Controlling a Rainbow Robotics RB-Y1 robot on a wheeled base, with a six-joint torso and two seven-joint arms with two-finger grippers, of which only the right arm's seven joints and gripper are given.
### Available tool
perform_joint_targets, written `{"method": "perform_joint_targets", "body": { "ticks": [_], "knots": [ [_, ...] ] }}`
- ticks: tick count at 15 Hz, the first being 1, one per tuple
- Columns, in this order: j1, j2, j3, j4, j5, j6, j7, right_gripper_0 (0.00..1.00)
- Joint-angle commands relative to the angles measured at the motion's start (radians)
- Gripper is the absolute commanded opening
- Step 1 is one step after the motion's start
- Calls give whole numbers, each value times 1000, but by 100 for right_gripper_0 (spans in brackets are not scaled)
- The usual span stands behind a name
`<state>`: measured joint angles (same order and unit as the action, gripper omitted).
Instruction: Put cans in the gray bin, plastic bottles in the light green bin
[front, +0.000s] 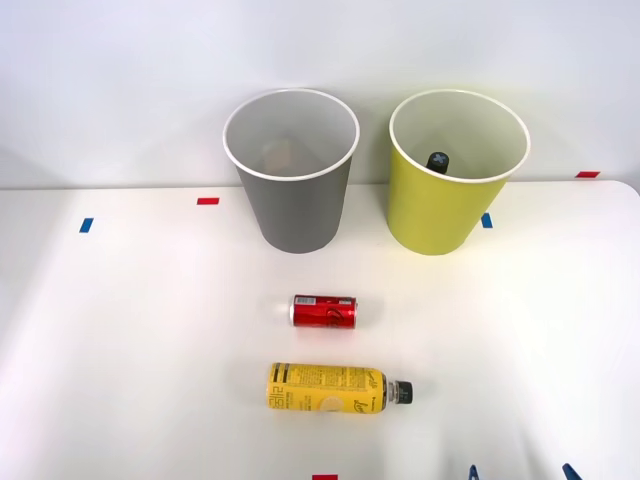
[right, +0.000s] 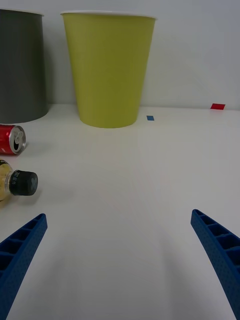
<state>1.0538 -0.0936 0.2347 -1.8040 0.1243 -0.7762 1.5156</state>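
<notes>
The right gripper (right: 120, 265) hovered low over the white table (front: 120, 350), its 2 blue fingers (right: 22, 250) spread wide and holding nothing. Nearest lay the yellow-labelled bottle (front: 328, 389) on its side, black cap toward the gripper. Just beyond it lay the red can (front: 323, 311), also on its side. Farthest stood the gray bin (front: 292, 180) and the light green bin (front: 450, 185), a black bottle cap (front: 438, 161) showing inside the green one.

Red can (front: 323, 311), yellow-labelled bottle (front: 330, 388), gray bin (front: 293, 180).
</notes>
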Motion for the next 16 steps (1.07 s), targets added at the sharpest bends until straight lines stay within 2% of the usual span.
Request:
{"method": "perform_joint_targets", "body": {
  "ticks": [1, 16],
  "knots": [
    [0, 0, 0, 0, 0, 0, 0, 100],
    [0, 0, 0, 0, 0, 0, 0, 100]
  ]
}}
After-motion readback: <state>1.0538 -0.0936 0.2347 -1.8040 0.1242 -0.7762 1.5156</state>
